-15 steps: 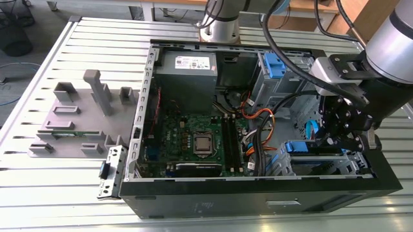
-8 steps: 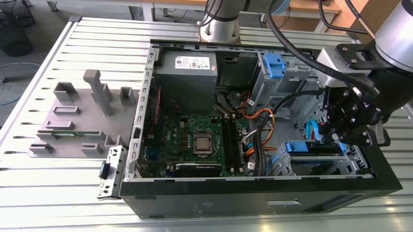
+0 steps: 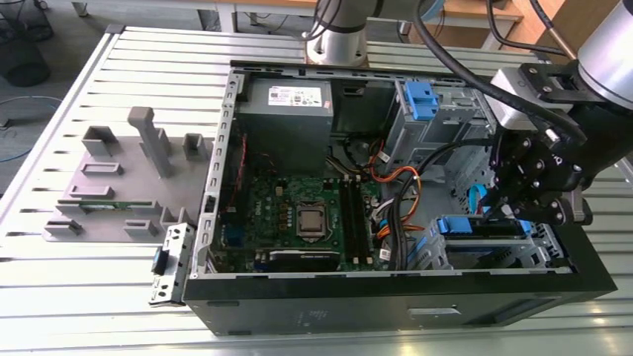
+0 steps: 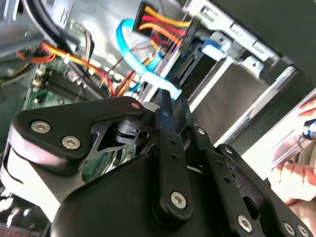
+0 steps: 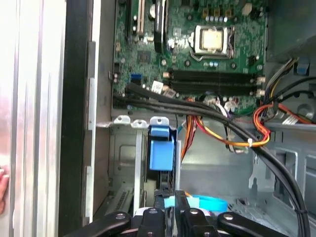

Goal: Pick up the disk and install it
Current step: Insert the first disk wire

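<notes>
Hovering inside the open computer case (image 3: 396, 297), the gripper (image 3: 519, 211) sits over the drive bay at the case's front corner, on the exterior view's right. Jaws look nearly closed in both wrist views, pinching a thin light-blue strip (image 4: 160, 85); that strip is part of a looped data cable. The disk (image 3: 482, 227) is in the drive bay right under the gripper, its blue rail frame at the bay's top edge, seated between the metal bay walls. Motherboard (image 5: 197, 44) lies beside the bay, with orange and black cables (image 5: 237, 133) running between. A person's hand (image 4: 296, 180) is at the case's outer edge. The case rests on a slatted metal bench (image 3: 79, 297).
</notes>
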Tool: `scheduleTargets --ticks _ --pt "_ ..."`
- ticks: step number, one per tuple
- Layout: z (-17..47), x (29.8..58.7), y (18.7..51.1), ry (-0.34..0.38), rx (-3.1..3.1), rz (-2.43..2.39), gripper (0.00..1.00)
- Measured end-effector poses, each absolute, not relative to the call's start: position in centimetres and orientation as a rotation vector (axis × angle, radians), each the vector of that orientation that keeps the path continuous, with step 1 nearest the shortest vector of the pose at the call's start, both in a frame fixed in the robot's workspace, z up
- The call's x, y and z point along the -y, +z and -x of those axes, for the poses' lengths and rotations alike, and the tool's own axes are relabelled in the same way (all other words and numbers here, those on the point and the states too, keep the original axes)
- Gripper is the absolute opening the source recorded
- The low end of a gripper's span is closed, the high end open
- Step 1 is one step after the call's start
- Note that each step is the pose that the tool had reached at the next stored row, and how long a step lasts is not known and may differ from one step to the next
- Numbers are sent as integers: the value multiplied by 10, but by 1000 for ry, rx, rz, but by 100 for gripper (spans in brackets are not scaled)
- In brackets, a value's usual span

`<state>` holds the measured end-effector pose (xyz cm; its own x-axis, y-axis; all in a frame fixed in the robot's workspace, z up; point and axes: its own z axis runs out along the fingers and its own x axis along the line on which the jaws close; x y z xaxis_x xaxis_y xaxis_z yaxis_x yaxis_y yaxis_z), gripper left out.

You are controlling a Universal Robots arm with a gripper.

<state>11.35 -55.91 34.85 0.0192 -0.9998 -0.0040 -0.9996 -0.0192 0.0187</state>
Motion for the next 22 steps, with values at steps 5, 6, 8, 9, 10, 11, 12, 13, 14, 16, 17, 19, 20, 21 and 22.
scheduleTargets --ticks 5,6,8,9,10,11,12,13,14,16,17,19,20,21,22 --pt "-114 559 348 -28 2191 -2233 24" --pt "-114 559 348 -28 2191 -2234 24" --pt "-116 559 348 -28 2191 -2233 24" --pt "-117 559 348 -28 2191 -2233 24" --pt "-119 559 349 -28 2191 -2233 24" --pt "-120 559 348 -28 2191 -2234 24" --pt "-122 559 348 -28 2191 -2233 24" --pt "-123 559 348 -29 2191 -2234 24" --pt "-124 559 348 -28 2191 -2233 24" --pt "-124 559 349 -29 2191 -2233 24" --pt "-125 559 349 -31 2192 -2235 24" --pt "-125 559 349 -39 2196 -2238 24" --pt "-125 559 350 -43 2197 -2240 24" --pt "-125 559 351 -46 2199 -2242 24" --pt "-125 559 351 -47 2199 -2242 24"
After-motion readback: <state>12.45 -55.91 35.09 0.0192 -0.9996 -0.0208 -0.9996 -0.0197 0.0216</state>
